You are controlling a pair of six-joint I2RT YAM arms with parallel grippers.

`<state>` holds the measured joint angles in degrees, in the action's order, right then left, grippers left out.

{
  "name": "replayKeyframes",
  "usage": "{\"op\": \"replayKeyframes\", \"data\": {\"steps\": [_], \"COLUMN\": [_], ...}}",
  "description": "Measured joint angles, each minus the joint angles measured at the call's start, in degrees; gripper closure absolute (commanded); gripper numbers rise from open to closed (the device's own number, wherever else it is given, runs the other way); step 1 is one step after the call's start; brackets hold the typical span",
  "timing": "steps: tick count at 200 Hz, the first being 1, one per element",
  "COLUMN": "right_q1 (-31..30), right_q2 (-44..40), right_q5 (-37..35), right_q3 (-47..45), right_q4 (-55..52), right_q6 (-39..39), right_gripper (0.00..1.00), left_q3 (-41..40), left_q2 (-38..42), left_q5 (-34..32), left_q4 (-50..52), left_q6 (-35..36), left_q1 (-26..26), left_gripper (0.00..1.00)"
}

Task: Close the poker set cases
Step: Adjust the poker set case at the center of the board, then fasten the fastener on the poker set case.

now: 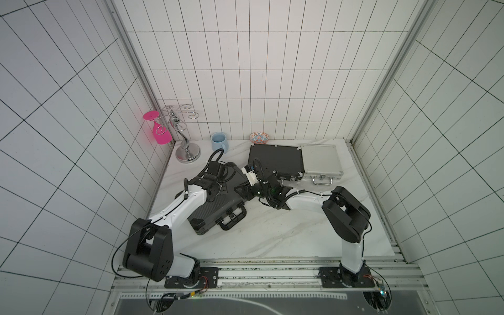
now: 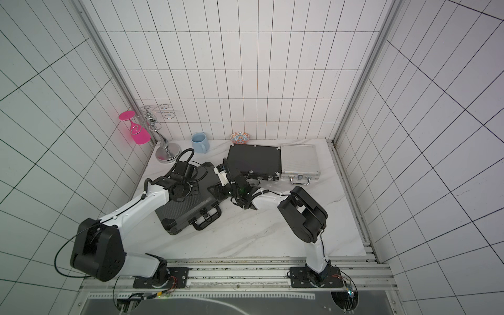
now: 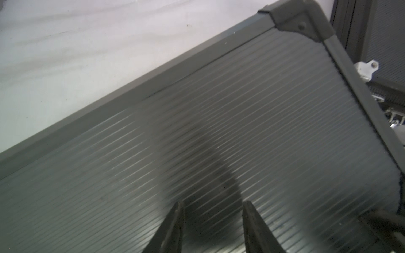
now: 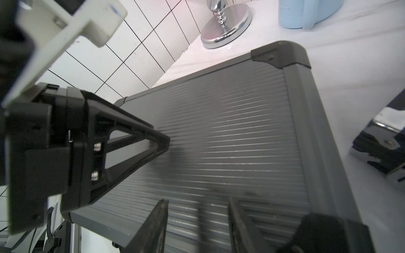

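Grippers poised over the ribbed case lid

Both the left gripper (image 3: pixel 213 203) and the right gripper (image 4: pixel 198 200) sit low over the lid of the large ribbed black case (image 1: pixel 218 210), jaws parted and empty; whether the tips touch the lid cannot be told. This case lies shut and skewed on the marble table (image 1: pixel 272 237). Just past its far right corner lies the medium black case (image 1: pixel 275 159), lid down, and beyond that the small silver case (image 1: pixel 320 161), also shut. A blue mug (image 1: pixel 219 141) stands behind the ribbed case.
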<state>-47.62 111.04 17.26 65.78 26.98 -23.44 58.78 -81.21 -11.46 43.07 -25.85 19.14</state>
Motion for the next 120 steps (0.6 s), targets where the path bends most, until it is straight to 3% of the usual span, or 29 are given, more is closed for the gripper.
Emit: {"op": "replayKeyframes", "data": {"steps": [50,120], "right_q1": [0.09,-0.33], "right_q2": [-1.03,-9.38], "right_q5": [0.04,1.31], "right_q3": [-1.68,-9.49], "right_q4": [1.33,-1.99], "right_q6": [-0.81,-1.51], "right_gripper": [0.54,0.57], "left_q3": [1.68,3.04], "left_q2": [-2.73,-4.46], "left_q5": [-1.62,-3.23], "left_q4": [3.08,3.61], "left_q6": [1.11,2.97], "left_q1": [0.66,0.61], "left_gripper": [0.84,0.83]}}
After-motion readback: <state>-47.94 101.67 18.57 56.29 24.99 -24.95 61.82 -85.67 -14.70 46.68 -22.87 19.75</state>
